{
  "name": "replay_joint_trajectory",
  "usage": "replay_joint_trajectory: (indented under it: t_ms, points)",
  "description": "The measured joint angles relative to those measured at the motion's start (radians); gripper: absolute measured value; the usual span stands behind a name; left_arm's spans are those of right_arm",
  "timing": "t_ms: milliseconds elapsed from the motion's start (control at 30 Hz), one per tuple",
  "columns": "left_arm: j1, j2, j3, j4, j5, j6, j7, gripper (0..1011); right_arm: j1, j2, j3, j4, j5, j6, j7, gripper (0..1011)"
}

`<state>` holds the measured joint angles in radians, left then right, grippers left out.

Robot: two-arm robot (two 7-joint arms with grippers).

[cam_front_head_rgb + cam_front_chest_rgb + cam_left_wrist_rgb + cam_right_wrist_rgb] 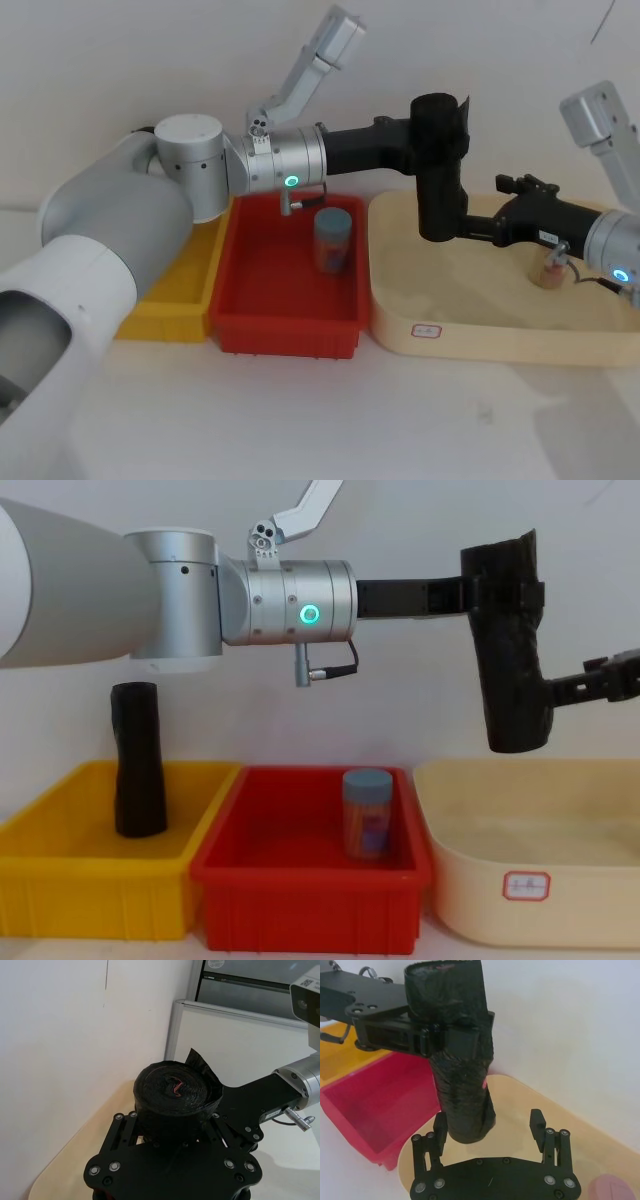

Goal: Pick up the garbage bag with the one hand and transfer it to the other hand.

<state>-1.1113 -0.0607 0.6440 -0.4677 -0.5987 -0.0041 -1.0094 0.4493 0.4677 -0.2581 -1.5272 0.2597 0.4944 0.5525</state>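
Hanging upright in the air over the left edge of the cream tray: your garbage bag, one black matte roll, cylindrical, film wrinkled. Its top end is ragged, with a loose flap standing up and a small red mark at the centre of the winding. You have the left hand, green ring lit, clamped across the upper part. Your right hand, blue ring lit, has its fingers apart on either side of the roll's lower end, one finger just beside it. Writing: one white label, red-bordered, on the tray's front wall; text too small to read.
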Motion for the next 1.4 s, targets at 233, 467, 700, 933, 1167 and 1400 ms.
replay_joint_trajectory:
  t_ms: [233, 467, 700, 933, 1167, 1400]
  points:
    - [0.0, 0.0, 0.0, 0.0, 0.0, 0.0, 0.0, 437, 0.019, -0.001, -0.013, 0.018, 0.008, -0.017, 0.019, 999]
    - [0.0, 0.0, 0.0, 0.0, 0.0, 0.0, 0.0, 437, 0.028, 0.004, -0.023, 0.022, 0.016, -0.029, 0.034, 999]
    - [0.0, 0.0, 0.0, 0.0, 0.0, 0.0, 0.0, 437, 0.035, 0.009, -0.034, 0.02, 0.02, -0.035, 0.041, 1000]
    - [0.0, 0.0, 0.0, 0.0, 0.0, 0.0, 0.0, 437, 0.051, 0.006, -0.051, 0.036, 0.017, -0.036, 0.039, 1000]
    - [0.0, 0.0, 0.0, 0.0, 0.0, 0.0, 0.0, 437, 0.075, -0.002, -0.072, 0.072, 0.006, -0.041, 0.034, 1000]
    - [0.0, 0.0, 0.0, 0.0, 0.0, 0.0, 0.0, 437, 0.099, -0.009, -0.091, 0.108, 0.001, -0.052, 0.035, 1000]
